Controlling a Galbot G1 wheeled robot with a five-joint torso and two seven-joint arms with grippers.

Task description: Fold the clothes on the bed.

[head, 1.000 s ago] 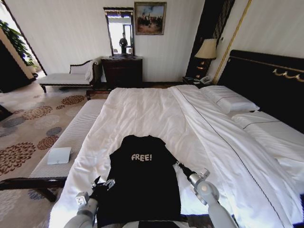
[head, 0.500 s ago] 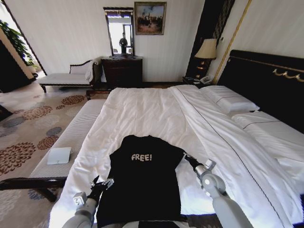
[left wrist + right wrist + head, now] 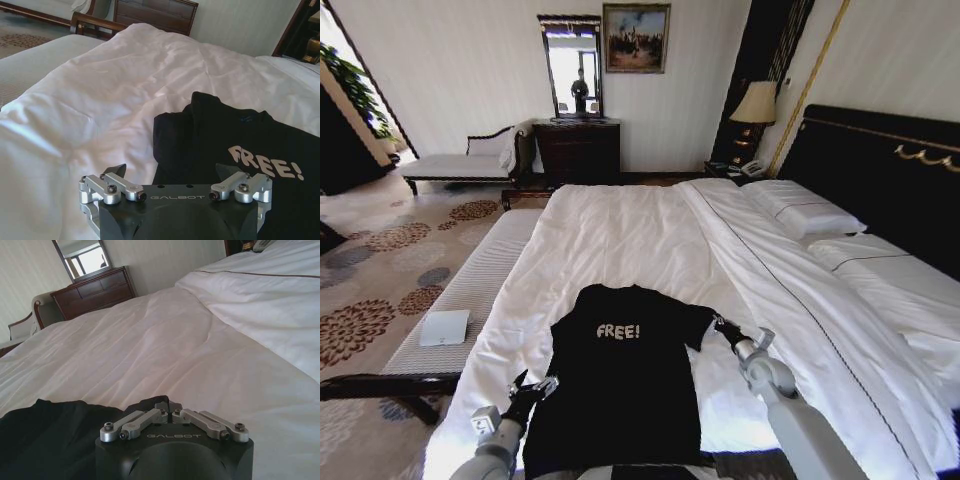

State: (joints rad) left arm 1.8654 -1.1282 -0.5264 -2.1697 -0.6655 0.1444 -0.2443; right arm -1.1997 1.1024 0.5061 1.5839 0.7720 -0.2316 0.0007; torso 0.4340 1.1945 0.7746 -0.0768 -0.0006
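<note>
Since a second ago the right end effector has travelled out from the shirt's side toward the pillow side of the bed, dragging the right sleeve with it, so that the sleeve now juts from the shirt as a stretched black point. In the right wrist view its fingers are pressed together, pinched on that sleeve's cloth. The left end effector has stayed in place at the shirt's left edge; it sits low by the hem, fingers spread apart and holding nothing.

White block letters on the shirt's chest read "FREE!" (legible in both the head and left wrist views). Each end effector's black housing is stamped "GALBOT".

The shirt is soft black cloth, lying flat, chest up, on the near end of the bed, collar toward the far side. The bed's sheet is white and softly creased.
</note>
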